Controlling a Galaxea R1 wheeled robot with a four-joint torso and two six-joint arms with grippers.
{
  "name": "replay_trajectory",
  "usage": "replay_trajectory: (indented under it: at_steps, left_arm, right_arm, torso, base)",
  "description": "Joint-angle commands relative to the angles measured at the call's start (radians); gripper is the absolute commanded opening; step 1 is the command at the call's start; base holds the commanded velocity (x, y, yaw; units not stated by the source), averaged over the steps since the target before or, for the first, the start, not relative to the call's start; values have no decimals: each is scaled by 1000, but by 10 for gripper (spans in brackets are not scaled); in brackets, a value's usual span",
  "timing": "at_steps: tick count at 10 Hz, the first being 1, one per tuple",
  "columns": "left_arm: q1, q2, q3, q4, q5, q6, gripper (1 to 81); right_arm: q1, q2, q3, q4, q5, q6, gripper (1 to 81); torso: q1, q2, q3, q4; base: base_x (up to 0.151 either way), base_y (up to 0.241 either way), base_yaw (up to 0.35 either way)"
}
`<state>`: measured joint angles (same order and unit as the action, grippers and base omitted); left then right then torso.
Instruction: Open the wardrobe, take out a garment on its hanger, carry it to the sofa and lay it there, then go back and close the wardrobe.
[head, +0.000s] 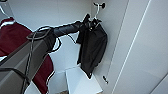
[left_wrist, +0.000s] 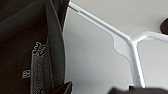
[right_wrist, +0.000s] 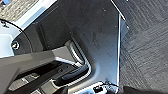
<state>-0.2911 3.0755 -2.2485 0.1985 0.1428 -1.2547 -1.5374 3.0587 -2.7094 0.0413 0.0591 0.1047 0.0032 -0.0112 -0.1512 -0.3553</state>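
Here, the garment (head: 93, 46) was found hanging limp inside the open wardrobe (head: 75, 15), suspended from the hanger (head: 96, 15), whose thin hook was caught over a dark fitting high on the cabinet's inner wall. The left gripper (head: 89, 23) was observed at the collar of the black fabric, just beneath the hook; its jaws were apart, not clamped on the hanger. In the left wrist view the pale hanger arm (left_wrist: 100, 23) and its junction were seen close before the camera, with black fabric and a zip (left_wrist: 36, 67) pressed alongside. The right gripper's jaws were apart too.

It was judged that the lifting-off step was still to come. For it to be done well, the hook would have to be raised clear of the fitting before being drawn outward, and the thin fabric kept from slipping off the shoulders.

A maroon jacket (head: 17, 42) with white trim was noted hanging well apart to the side. Below, a white shelf (head: 81, 81) was recorded, and grey carpet (right_wrist: 147, 42) in the right wrist view.
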Motion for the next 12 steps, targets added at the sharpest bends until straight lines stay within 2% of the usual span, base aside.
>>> replay_trajectory:
  at_steps: [1,8,12]
  left_arm:
    - [-205,9,-5,19,-31,0,811]
    - [-231,10,9,15,-60,0,811]
    - [-236,-10,69,10,-141,-2,811]
  right_arm:
    - [26,5,4,3,-61,1,811]
    - [19,5,4,8,-62,0,811]
    - [16,5,4,8,-62,1,811]
  torso:
    - [0,0,0,0]
    - [0,0,0,0]
    - [0,0,0,0]
  base:
    - [0,0,0]
    - [0,0,0]
    - [0,0,0]
